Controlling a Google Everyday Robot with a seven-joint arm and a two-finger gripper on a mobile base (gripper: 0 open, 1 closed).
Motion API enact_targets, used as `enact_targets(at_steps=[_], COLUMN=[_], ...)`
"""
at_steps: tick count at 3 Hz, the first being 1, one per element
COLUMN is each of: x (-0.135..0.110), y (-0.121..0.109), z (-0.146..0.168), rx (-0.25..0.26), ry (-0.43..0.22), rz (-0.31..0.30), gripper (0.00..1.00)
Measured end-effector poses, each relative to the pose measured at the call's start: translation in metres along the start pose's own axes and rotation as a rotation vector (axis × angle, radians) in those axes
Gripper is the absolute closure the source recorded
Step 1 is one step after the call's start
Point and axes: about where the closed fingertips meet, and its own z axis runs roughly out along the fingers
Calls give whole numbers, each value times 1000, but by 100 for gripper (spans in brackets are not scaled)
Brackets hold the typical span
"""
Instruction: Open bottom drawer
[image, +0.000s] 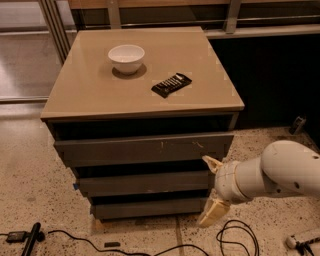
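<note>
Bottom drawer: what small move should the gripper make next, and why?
Probably ease the gripper slightly left and down onto the right end of the bottom drawer. That drawer looks shut, and the open gripper holds nothing, with its lower finger just off the front's right end.

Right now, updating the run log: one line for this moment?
gripper: by bottom drawer right end | jaws: open | drawer: looks shut

I see a tan-topped cabinet standing on speckled terrazzo floor, with black cables lying across the floor in front. Behind it, metal frame posts at left and a dark panel at right. The gripper is low at the cabinet's front right corner, fingers spread.
</note>
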Motion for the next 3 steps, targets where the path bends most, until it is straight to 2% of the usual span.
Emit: enact_targets(at_steps=[1,2,3], x=[20,20,35], y=[-11,-11,-15], z=[73,73,90], rx=[-14,-14,-29], ry=[-84,-84,-48], rz=[-77,-77,-46], gripper=[0,0,0])
